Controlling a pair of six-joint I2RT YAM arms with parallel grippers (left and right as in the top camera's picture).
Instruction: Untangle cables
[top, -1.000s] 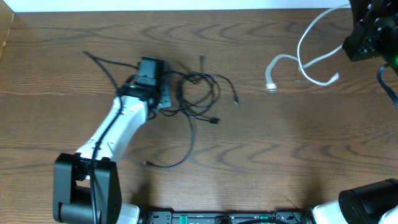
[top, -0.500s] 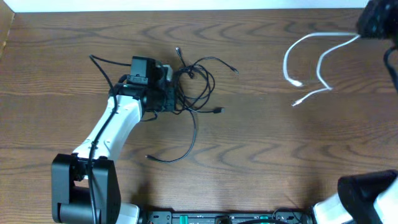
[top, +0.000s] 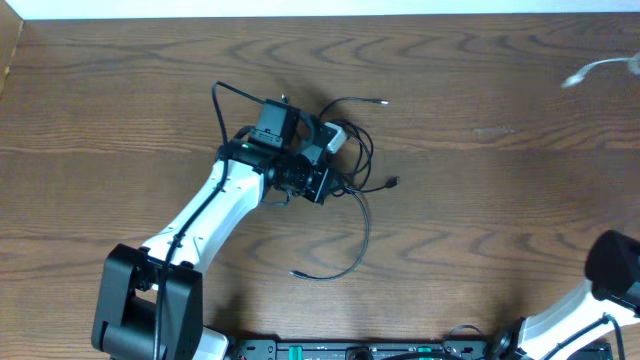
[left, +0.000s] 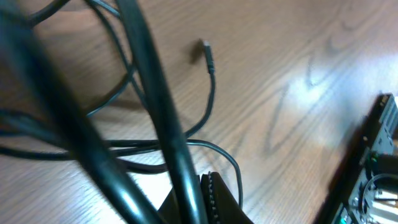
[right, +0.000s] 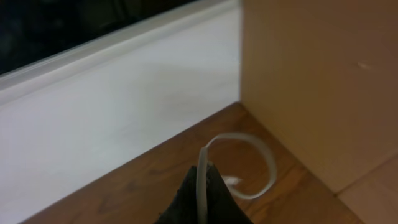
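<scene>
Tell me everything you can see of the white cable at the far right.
The white cable is a thin, flat-looking cord, seemingly plastic-coated. The right gripper pinches it; from there it rises and curls into an open loop above the table corner, ending in a small plug. From overhead only a short, blurred piece shows at the far right edge. Nothing else visibly touches it.

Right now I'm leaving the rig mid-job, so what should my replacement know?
Left gripper: on the black cable tangle at the middle of the table; fingers hidden, grip unclear.
Right gripper: fingers shut on the white cable, held at the far right edge of the overhead view.
Done: white cable is apart from the tangle.
Left: black cables loop over one another; one strand trails toward the near edge.
</scene>
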